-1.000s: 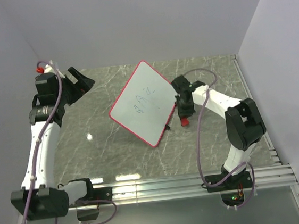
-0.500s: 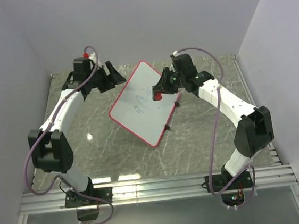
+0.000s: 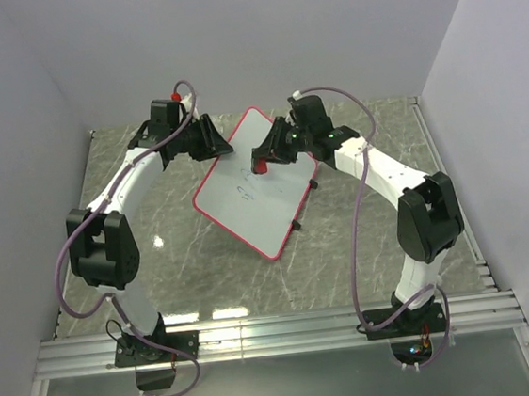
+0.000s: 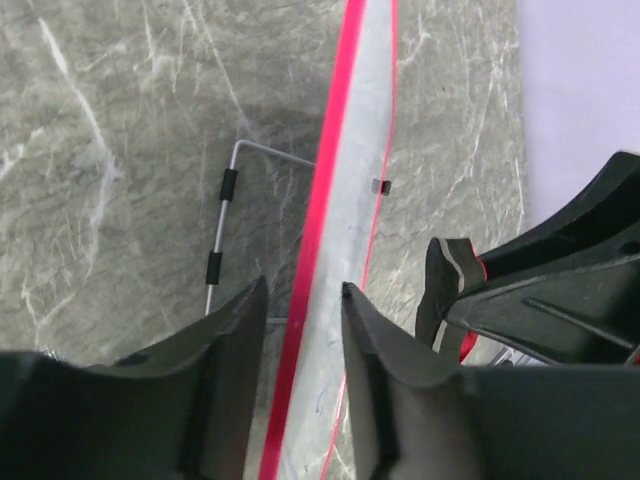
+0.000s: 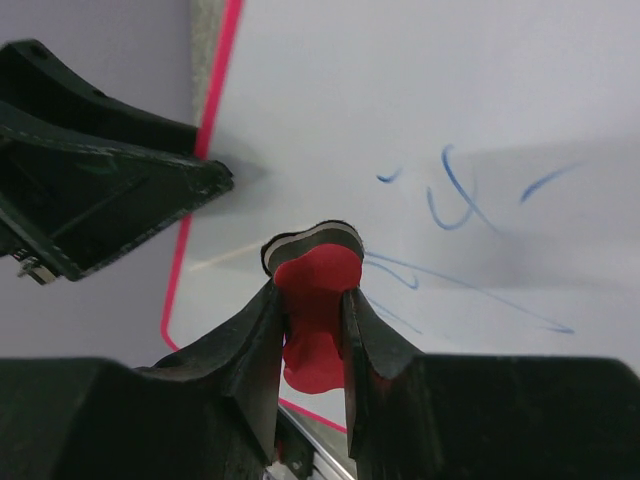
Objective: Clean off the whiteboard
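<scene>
Top external view: we are seeing the whiteboard (image 3: 265, 198) standing tilted, corner upward, on the far middle of the grey marbled worktop (image 3: 185, 254), with faint blue scribbles (image 3: 249, 188) on its face. The left end effector (image 3: 218, 141) is reaching in at the board's upper-left edge, and the right end effector (image 3: 262, 157) is hanging over its upper part, carrying a small red eraser (image 3: 259, 167).

Left wrist view: the whiteboard's (image 4: 350, 230) red-framed edge is running between the left end effector's (image 4: 303, 330) two fingers, which are sitting a little apart on either side of it; we cannot tell whether they are pressing on it. A wire stand (image 4: 222, 215) is showing behind the board on the worktop (image 4: 100, 150).

Right wrist view: the right end effector (image 5: 312, 315) is clamping the red eraser (image 5: 312, 290) between its fingers, the eraser's felt end lying at the whiteboard (image 5: 450, 90) just beside the blue scribbles (image 5: 450, 200). We cannot tell whether felt and board are touching. The left end effector (image 5: 215, 180) is meeting the board's red edge.
</scene>
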Robot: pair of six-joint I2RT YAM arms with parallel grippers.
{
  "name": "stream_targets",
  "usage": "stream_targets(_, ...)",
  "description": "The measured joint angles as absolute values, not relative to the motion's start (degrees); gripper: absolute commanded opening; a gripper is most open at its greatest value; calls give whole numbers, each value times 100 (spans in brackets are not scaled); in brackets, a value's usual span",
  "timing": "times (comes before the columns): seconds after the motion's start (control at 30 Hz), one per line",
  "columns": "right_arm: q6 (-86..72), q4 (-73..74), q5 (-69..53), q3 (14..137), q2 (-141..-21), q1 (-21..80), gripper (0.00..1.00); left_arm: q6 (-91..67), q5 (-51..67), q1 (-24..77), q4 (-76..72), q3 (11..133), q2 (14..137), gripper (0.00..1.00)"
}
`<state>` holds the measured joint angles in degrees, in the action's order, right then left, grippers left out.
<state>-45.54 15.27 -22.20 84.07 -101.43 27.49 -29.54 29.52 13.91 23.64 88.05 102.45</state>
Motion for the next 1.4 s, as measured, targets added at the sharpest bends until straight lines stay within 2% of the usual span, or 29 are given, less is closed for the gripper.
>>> stream_targets(0.17,-4696,1422,-2222,8829,-10315,2786,0,-2792,3037,1391,2484,8971,10285,22)
stream_targets(0.37,-4838,1295,-2182,9402,-10737,2952,0,-2611,3162,1358,2569,9085,10381,17)
stream_targets(0.53,-4958,1225,-1992,9277,-10825,3133,0,-2469,3186,1358,2724,9218,10451,0)
stream_targets(1.0,-5127,-36,-1597,7535,-10503,3284,0,-2314,3127,1299,2864,9325,10597,0)
stream_targets(1.4,-4678,106,-762,6182,-9819,3247,0,-2217,3105,1299,2893,9336,10595,0)
